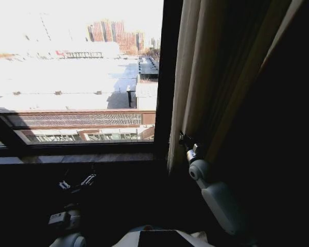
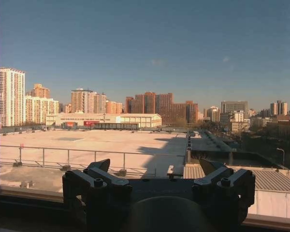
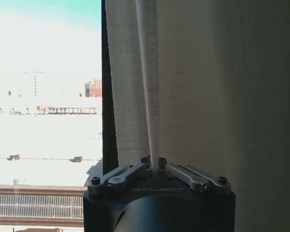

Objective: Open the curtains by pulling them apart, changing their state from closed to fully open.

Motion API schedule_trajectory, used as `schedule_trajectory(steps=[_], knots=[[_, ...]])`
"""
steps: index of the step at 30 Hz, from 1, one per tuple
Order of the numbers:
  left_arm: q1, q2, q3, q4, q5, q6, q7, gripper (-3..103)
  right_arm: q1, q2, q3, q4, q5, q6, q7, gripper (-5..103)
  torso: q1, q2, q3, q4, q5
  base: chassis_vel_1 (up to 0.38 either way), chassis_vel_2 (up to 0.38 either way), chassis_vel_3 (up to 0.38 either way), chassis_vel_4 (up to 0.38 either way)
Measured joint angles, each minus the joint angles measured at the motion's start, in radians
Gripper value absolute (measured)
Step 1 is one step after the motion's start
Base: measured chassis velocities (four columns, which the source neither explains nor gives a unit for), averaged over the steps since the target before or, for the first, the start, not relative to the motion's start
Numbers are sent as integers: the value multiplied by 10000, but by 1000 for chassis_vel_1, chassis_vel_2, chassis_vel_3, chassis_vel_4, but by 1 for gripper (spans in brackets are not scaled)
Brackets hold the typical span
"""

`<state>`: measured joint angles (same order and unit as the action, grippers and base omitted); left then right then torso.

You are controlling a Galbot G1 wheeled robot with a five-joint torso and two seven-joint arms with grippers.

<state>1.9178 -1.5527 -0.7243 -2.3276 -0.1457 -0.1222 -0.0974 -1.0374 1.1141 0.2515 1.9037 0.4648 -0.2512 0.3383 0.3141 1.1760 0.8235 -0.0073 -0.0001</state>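
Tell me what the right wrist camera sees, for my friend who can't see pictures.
The right gripper is shut on a fold of the curtain, which hangs straight up from its fingertips. More pale curtain spreads beside it, and next to a dark window bar there are sunny rooftops and far-off buildings.

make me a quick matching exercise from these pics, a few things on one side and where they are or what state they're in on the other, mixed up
Things:
1. right gripper
2. left gripper
3. curtain
4. window frame bar

States:
A. open, holding nothing, low in front of the window
B. dark upright, just left of the bunched fabric
C. shut on a cream edge fold
D. gathered at the right side, glass to its left uncovered

Pairs: 1-C, 2-A, 3-D, 4-B
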Motion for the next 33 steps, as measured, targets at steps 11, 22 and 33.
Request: schedule_trajectory(steps=[11,22,33], knots=[[22,-6,10,11,-4,-35,7,100,-45,-57,68,77,75,-120,-43,0,-1,0,1,-4,4,0,0,0,0],[-11,0,17,50,9,-39,1,100,-44,-13,60,55,-6,-88,-46,0,-1,0,0,-2,0,-45,-49,50,47],[-2,-7,116,180,38,-128,17,100,-198,-130,160,130,-24,-140,-137,0,-1,0,0,-2,-3,-52,-45,51,50]])
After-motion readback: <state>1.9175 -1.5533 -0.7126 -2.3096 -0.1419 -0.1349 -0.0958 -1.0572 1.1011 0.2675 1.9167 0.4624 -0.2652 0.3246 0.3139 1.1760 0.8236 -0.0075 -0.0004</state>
